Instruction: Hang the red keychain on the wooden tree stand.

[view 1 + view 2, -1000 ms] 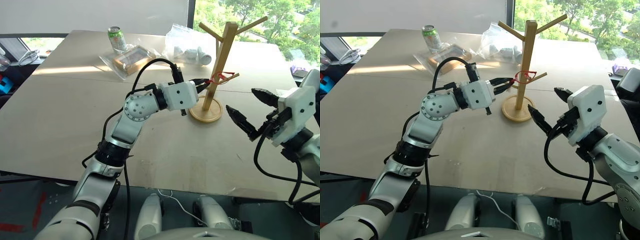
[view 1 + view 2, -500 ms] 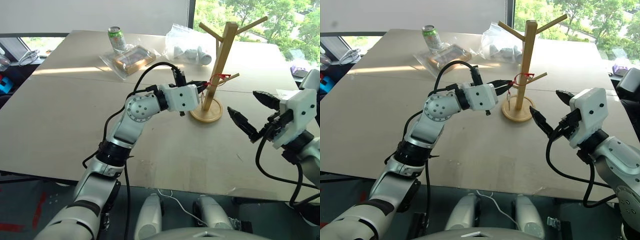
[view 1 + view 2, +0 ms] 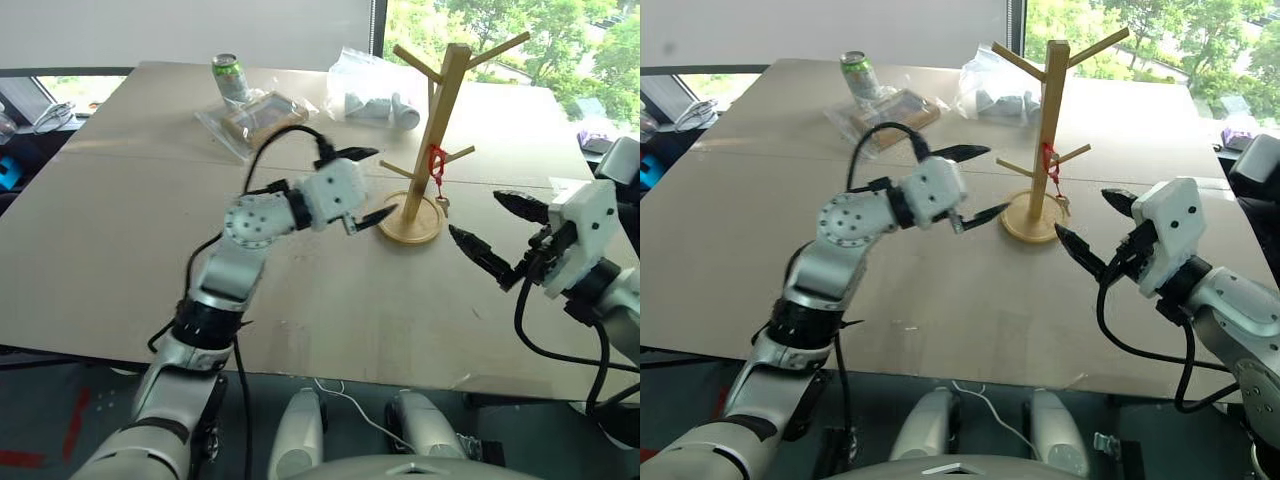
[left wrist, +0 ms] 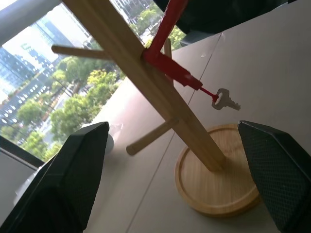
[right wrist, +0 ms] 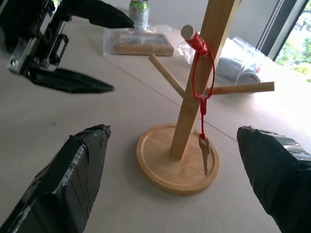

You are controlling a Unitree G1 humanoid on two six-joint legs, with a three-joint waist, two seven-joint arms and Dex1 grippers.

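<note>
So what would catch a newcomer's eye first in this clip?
The wooden tree stand near the table's far right, with the red keychain hanging from a low peg, its key dangling over the round base. Next, the left gripper, open, just left of the stand, and the right gripper, open, to its right.

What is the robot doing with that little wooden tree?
The robot is hanging a key on it. The thin red cord keychain with its small silver key now dangles from a slanted peg of the tall pale wooden tree stand. The left end effector is open beside the stand, holding nothing. The right end effector waits open on the other side.
</note>
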